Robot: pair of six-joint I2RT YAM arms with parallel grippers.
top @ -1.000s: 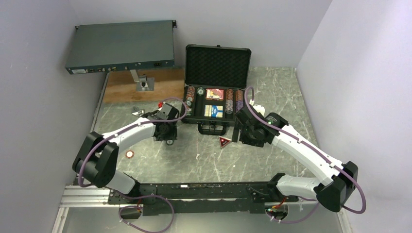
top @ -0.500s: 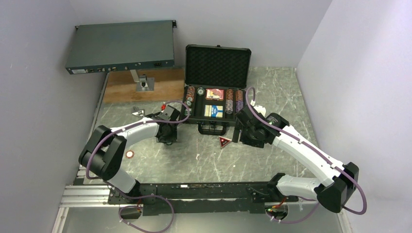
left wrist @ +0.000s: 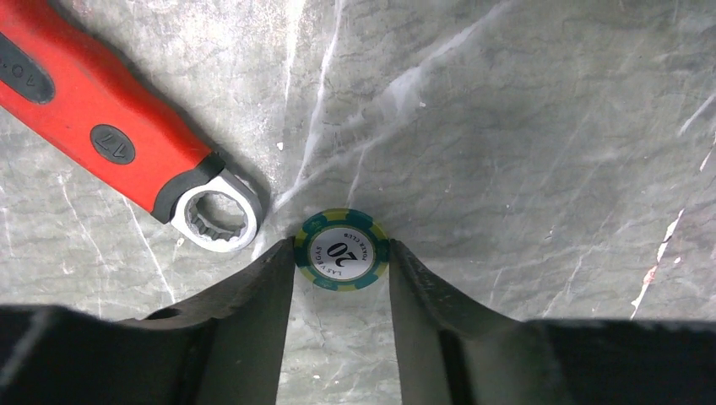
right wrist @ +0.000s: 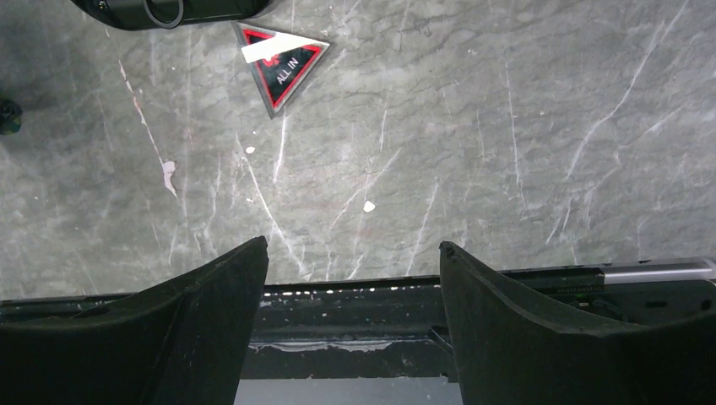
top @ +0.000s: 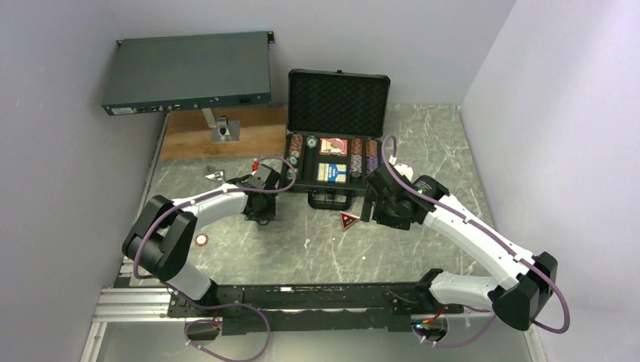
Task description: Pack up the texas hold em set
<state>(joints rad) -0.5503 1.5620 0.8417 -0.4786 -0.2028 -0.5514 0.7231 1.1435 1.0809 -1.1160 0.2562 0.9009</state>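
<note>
The black case [top: 337, 102] stands open at the back, with its foam lid up. Its base holds rows of striped chips and the blue-yellow card box [top: 332, 172]. My left gripper [top: 260, 216] is down at the table left of the case. Its fingers press both sides of a green-yellow "20" poker chip [left wrist: 342, 250], which lies flat on the marble. My right gripper [top: 380, 209] is open and empty, hovering just right of the red triangular "ALL IN" token [top: 348, 220], which also shows in the right wrist view [right wrist: 281, 57].
The red-handled wrench [left wrist: 101, 139] lies just left of the held chip. An orange chip [top: 202, 240] lies alone at the near left. The grey electronics box [top: 187, 72] and a wooden board [top: 189, 139] are at the back left. The case handle [top: 330, 200] juts toward me.
My left arm has lowered its gripper slightly onto the green chip. My right arm has stayed still.
</note>
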